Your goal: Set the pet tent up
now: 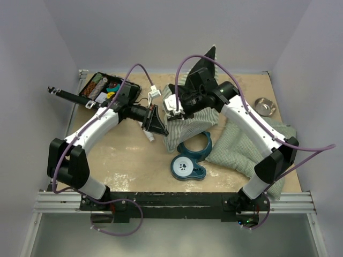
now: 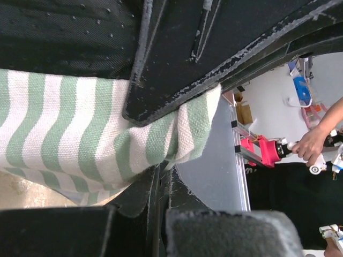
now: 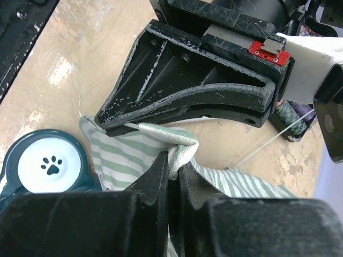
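Mid-worktop [image 1: 123, 155], just behind the teal bowl stand [image 1: 188, 160] & beside the checked cushion [image 1: 241, 147], the pet tent [image 1: 187, 126] is held up by both hands, partly spread, not yet stood up; no poles visibly in place, so most of the job's left, I'd judge; left hand [image 2: 161, 147] is clamped tight on a striped edge; right hand [image 3: 172, 160] pinches a fold right next to it; long axis approx. front-to-back, black panel poking up at the rear; doorway direction can't be told.
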Controlling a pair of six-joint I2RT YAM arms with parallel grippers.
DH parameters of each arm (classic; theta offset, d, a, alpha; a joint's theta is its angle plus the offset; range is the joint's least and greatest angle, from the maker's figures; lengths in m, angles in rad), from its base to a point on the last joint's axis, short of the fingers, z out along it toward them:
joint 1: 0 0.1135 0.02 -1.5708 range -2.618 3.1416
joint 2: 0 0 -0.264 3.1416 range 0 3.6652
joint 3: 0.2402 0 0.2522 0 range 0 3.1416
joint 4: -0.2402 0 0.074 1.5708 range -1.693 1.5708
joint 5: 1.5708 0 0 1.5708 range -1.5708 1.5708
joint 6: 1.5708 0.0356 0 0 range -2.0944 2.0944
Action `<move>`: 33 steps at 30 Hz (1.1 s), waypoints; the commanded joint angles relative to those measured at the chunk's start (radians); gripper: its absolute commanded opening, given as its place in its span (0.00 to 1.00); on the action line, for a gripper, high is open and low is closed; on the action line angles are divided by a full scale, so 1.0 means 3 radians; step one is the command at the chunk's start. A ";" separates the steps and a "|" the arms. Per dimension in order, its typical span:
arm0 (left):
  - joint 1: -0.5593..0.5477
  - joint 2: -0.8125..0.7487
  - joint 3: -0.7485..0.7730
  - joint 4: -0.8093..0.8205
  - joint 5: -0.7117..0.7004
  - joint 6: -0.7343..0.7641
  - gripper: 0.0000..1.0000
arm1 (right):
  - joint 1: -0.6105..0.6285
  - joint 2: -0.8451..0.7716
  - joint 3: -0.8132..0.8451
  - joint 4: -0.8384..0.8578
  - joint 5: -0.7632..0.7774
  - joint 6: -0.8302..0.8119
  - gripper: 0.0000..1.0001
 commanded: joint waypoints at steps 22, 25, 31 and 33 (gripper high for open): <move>-0.0217 0.0439 -0.0043 -0.0582 -0.0317 0.0063 0.00 | 0.0201 -0.0160 0.0024 -0.0063 0.0380 -0.0844 0.16; -0.0258 0.0475 -0.0023 -0.0633 -0.0333 0.0114 0.00 | 0.0211 -0.0103 0.0100 -0.0068 0.0390 -0.0860 0.17; -0.0248 0.0531 0.0028 -0.0618 -0.0287 0.0063 0.00 | 0.0257 -0.0231 -0.0047 -0.0068 0.0528 -0.1115 0.23; -0.0232 0.0542 0.0049 -0.0633 -0.0277 0.0079 0.00 | 0.0268 -0.0338 -0.0144 -0.0042 0.0605 -0.1116 0.42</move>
